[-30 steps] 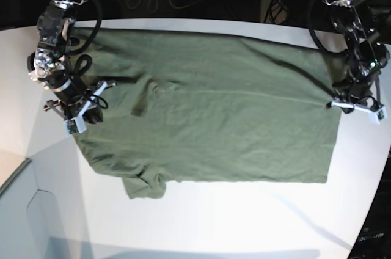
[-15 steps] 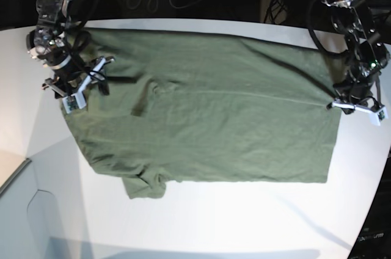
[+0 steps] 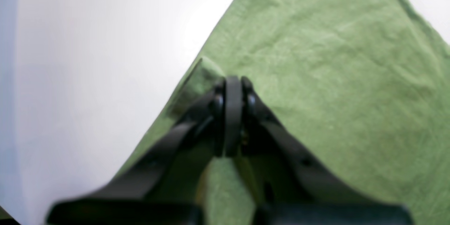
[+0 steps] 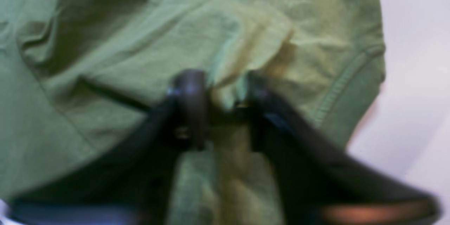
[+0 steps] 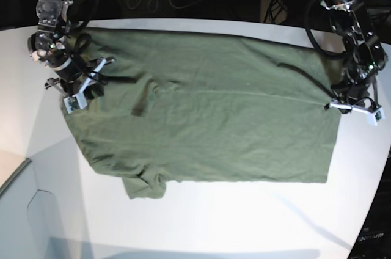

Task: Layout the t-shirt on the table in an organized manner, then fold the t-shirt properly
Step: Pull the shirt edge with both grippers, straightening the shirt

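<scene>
The left gripper [image 3: 232, 88], jaws closed, pinches the t-shirt [image 5: 208, 118] at its hem edge; the right gripper [image 4: 219, 91] is closing on a fabric fold near a sleeve. The shirt lies spread, long axis across the table [image 5: 244, 222], bare white all around.

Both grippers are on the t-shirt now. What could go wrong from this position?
1. The right gripper is closing on only a small ridge of t-shirt, which may slip out.
2. The left gripper, shut at the hem edge, might lose its hold.
3. The bunched sleeve could stay crumpled on the table.
</scene>
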Controlling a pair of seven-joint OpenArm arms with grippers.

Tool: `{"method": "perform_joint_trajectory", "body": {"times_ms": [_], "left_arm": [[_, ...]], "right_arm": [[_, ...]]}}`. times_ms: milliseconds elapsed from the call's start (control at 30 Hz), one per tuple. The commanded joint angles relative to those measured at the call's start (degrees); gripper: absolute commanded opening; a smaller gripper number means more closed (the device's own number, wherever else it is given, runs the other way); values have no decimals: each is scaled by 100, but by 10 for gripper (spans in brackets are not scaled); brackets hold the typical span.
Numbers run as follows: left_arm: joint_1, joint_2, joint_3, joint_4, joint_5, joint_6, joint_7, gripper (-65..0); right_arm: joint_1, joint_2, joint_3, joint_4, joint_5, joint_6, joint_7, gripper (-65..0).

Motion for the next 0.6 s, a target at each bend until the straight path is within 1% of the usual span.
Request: {"method": "perform_joint_trajectory", "body": {"times_ms": [0, 33, 400, 567], "left_arm": [[-91, -68, -11, 117, -25, -14, -117, -649], [-91, -68, -11, 117, -25, -14, -117, -649], [-276, -77, -11, 82, -25, -23, -117, -649], [-311, -77, -11, 82, -25, -23, -117, -649]], "right_arm": [[44, 49, 6, 87, 86, 71, 123, -601], [44, 49, 15, 96, 95, 71, 123, -650], [378, 58, 50, 122, 95, 71, 123, -650], [413, 23, 59, 430, 113, 71, 123, -650]]}}
